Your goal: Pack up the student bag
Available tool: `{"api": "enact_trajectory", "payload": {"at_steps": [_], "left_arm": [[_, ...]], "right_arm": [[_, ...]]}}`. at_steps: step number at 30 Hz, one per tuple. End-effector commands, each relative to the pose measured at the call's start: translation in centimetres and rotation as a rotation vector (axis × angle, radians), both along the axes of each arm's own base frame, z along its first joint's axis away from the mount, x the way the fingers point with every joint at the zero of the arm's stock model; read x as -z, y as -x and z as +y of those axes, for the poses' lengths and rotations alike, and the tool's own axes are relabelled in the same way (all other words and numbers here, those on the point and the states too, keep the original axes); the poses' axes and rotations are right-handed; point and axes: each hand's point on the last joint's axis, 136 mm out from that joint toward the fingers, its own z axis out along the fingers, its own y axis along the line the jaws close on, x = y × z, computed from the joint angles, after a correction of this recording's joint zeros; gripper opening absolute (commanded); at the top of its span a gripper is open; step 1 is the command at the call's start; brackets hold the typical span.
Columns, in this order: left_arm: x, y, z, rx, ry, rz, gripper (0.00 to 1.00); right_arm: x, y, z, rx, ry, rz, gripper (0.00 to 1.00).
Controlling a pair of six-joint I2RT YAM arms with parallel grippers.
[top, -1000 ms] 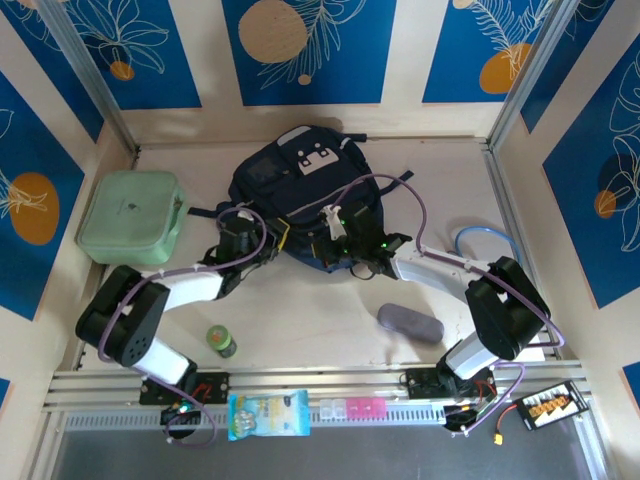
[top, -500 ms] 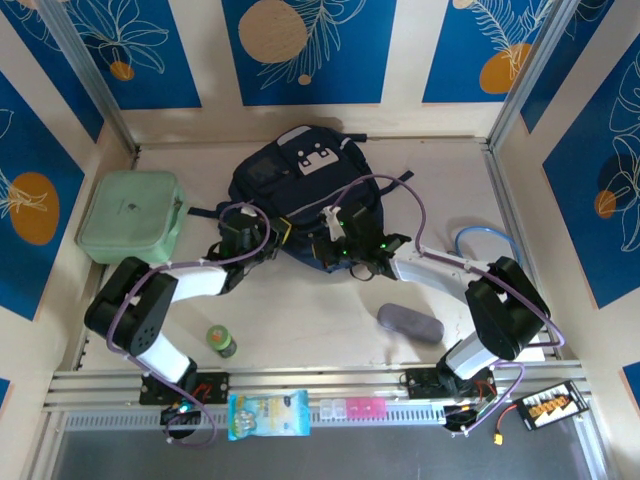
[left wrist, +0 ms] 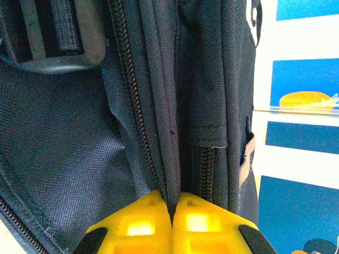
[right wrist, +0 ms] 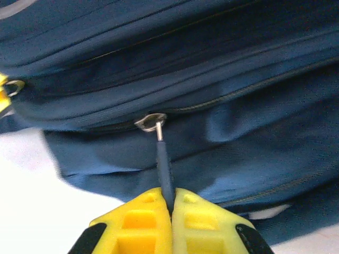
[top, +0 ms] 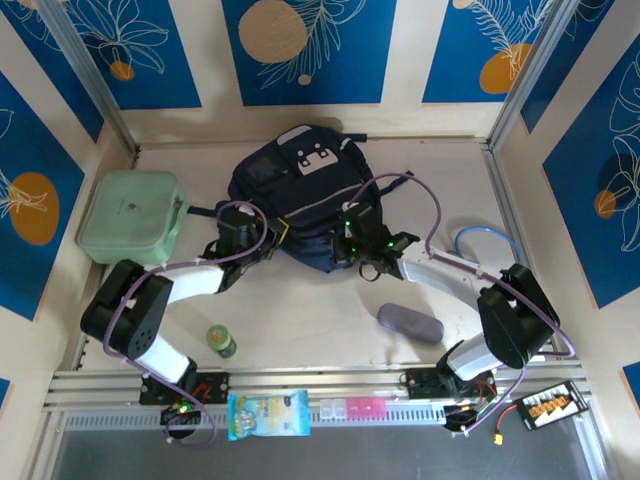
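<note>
The student bag [top: 300, 195], dark navy with a white patch on its front, lies flat at the middle back of the table. My left gripper [top: 268, 240] is at the bag's near left edge. In the left wrist view its yellow fingers [left wrist: 139, 222] are shut on a fold of the bag's fabric [left wrist: 172, 159] beside a zip line. My right gripper [top: 352, 243] is at the bag's near edge, right of the left one. The right wrist view has its fingers [right wrist: 197, 219] shut on the dark zip pull [right wrist: 165, 166], which hangs from a metal slider [right wrist: 150, 120].
A mint green zip case [top: 130, 215] lies at the left. A small green bottle [top: 221, 341] and a grey oblong case [top: 409, 323] sit on the near table. A blue cable loop [top: 487, 243] is at the right. A snack packet [top: 268, 414] and pill box [top: 352, 410] lie on the front rail.
My left gripper has closed on the bag's fabric. My right gripper has moved a little to the right along the bag's near edge, with the zip pull in it.
</note>
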Motion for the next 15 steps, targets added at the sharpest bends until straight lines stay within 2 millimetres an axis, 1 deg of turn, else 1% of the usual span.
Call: {"api": "enact_trajectory", "payload": {"at_steps": [1, 3, 5, 7, 10, 13, 15], "left_arm": [[-1.8, -1.2, 1.4, -0.033, -0.025, -0.060, 0.00], [-2.0, -1.2, 1.2, -0.021, -0.022, -0.064, 0.00], [-2.1, -1.2, 0.9, -0.008, -0.021, -0.069, 0.00], [-2.4, -1.2, 0.7, 0.007, -0.020, -0.078, 0.00], [-2.8, -1.2, 0.4, 0.027, -0.017, -0.088, 0.00], [-3.2, -1.3, 0.2, 0.037, -0.010, -0.097, 0.00], [-3.2, -1.2, 0.1, 0.041, -0.012, -0.097, 0.00]], "right_arm": [[-0.1, -1.0, -3.0, 0.130, 0.025, 0.015, 0.00], [-0.6, -1.0, -1.9, 0.043, -0.015, 0.007, 0.00], [-1.4, -0.4, 0.1, -0.097, -0.072, 0.000, 0.00], [-1.8, -0.3, 0.8, -0.156, -0.089, 0.002, 0.00], [-1.7, -0.8, 0.1, -0.130, -0.096, 0.036, 0.04], [-1.6, -1.4, -1.0, -0.074, -0.105, 0.062, 0.14], [-1.8, -1.5, -1.0, -0.072, -0.104, 0.059, 0.21]]}}
